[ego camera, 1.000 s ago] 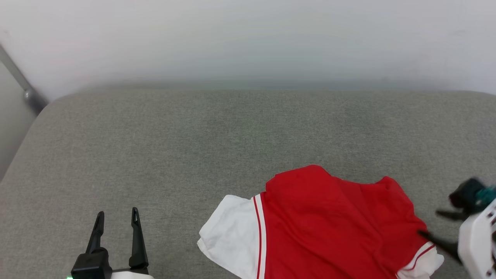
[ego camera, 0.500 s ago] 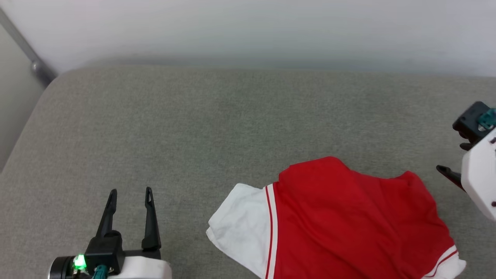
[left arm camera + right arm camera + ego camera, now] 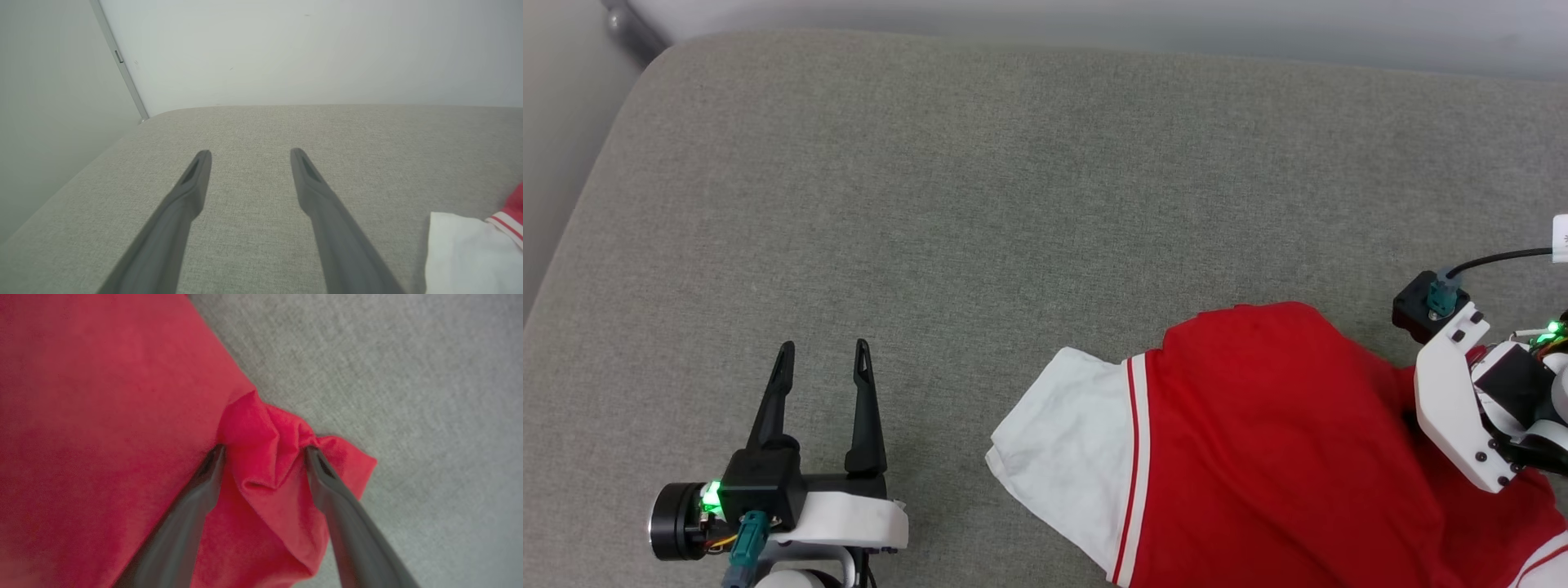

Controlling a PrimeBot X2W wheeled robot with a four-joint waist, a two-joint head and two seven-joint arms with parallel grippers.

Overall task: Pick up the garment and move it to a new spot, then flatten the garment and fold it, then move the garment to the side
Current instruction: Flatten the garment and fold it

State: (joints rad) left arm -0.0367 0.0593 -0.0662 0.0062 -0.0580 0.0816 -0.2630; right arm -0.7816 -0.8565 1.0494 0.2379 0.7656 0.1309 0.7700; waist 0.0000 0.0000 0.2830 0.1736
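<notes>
The garment [image 3: 1258, 441], red with a white sleeve [image 3: 1062, 441] and striped seam, lies crumpled on the grey cushion [image 3: 1013, 204] at the lower right. My right arm's white wrist housing [image 3: 1454, 400] hangs over its right edge and hides the fingers. In the right wrist view, my right gripper [image 3: 265, 449] is open, its fingertips pressed down into the garment [image 3: 102, 396] with a bunched red fold standing between them. My left gripper [image 3: 823, 345] is open and holds nothing, well left of the sleeve. The left gripper [image 3: 249, 152] hovers over bare cushion, the white sleeve [image 3: 461, 253] to its right.
The cushion's rounded left edge [image 3: 580, 204] meets a pale side wall. A metal post [image 3: 629, 24] stands at the far left corner against the white wall [image 3: 286, 49]. A wide stretch of grey fabric lies behind and left of the garment.
The head camera has tilted down, shifting the whole picture. My right gripper has come from beside the garment's right edge down onto its red corner, bunching cloth between the fingers. The left gripper stays open.
</notes>
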